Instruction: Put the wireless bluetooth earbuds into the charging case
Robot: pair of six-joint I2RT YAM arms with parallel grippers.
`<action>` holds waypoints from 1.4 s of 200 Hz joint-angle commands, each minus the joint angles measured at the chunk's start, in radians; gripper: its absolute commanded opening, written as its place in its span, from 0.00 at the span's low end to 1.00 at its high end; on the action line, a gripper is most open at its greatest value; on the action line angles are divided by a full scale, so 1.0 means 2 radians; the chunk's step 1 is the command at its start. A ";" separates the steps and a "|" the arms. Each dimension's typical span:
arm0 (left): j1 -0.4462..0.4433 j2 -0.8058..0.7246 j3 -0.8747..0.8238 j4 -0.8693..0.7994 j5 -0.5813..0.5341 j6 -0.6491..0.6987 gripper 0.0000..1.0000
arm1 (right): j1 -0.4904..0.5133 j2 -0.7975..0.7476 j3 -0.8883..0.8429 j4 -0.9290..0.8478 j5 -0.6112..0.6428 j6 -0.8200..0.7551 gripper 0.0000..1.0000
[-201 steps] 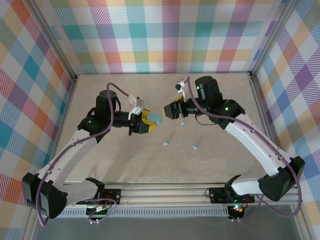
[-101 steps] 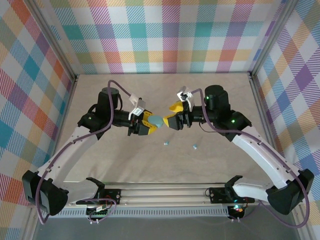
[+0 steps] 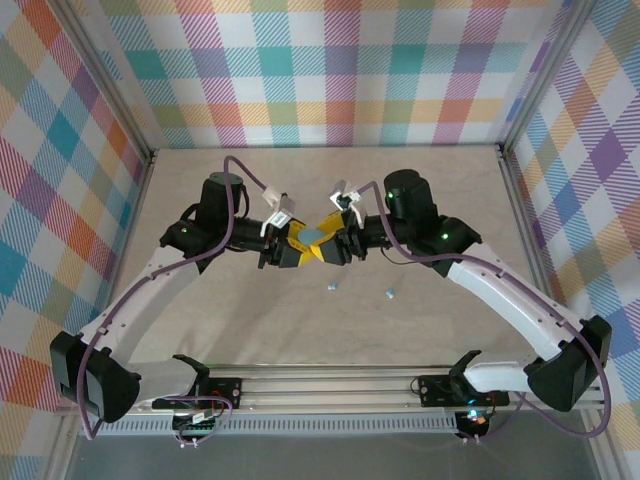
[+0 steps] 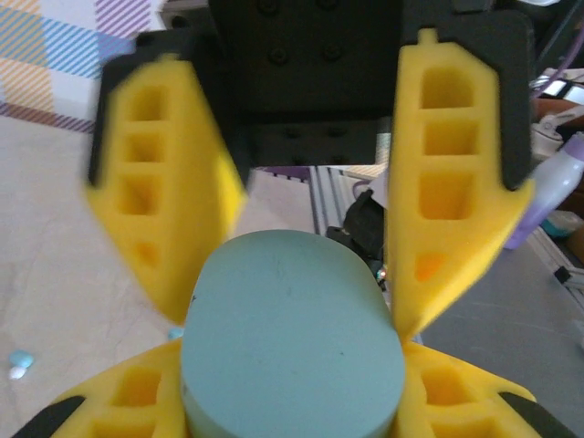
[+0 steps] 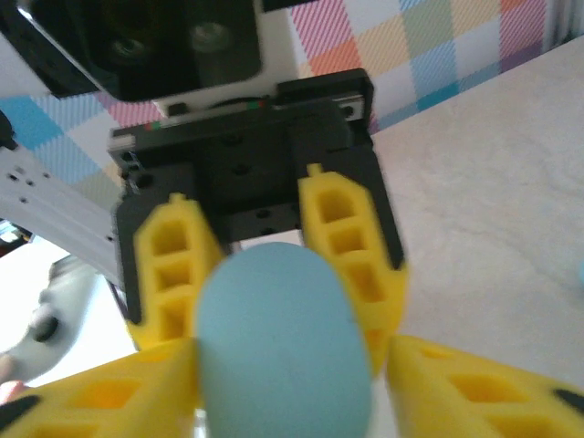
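Note:
A teal oval charging case (image 3: 316,235) hangs above mid-table, gripped by my left gripper (image 3: 303,247), which is shut on it. The left wrist view has the case (image 4: 292,347) wedged between my own yellow fingers (image 4: 456,401). My right gripper (image 3: 328,245) meets it head-on, open. Its fingers (image 5: 474,383) flank the case (image 5: 283,347), with a slim gap on the right side. Two tiny teal earbuds lie on the table, one (image 3: 333,286) below the grippers and another (image 3: 390,294) to its right. One earbud (image 4: 18,363) shows at the left wrist view's edge.
The beige tabletop (image 3: 240,320) is ringed by plaid walls (image 3: 320,70) and metal frame posts (image 3: 520,190). An aluminium rail (image 3: 320,385) carrying both arm bases runs along the near edge.
My right gripper has swung left and come up to the left gripper, so its fingers now straddle the case. The left gripper, still holding the case, has stayed in place.

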 commanded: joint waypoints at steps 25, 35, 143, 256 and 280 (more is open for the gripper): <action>0.001 -0.014 0.010 0.013 0.013 -0.003 0.00 | 0.001 0.009 0.011 -0.017 -0.003 -0.024 0.57; 0.001 -0.013 0.009 0.014 0.014 -0.003 0.00 | 0.003 0.006 0.007 -0.017 0.005 -0.025 0.58; 0.001 -0.023 -0.006 0.052 0.030 -0.032 0.00 | -0.002 0.019 0.035 -0.006 0.058 0.053 0.17; 0.002 -0.047 -0.038 0.092 0.016 -0.022 0.00 | -0.033 0.055 0.081 -0.031 0.019 0.212 0.27; 0.001 -0.049 -0.039 0.092 0.019 -0.023 0.00 | -0.035 0.055 0.083 -0.046 0.070 0.226 0.38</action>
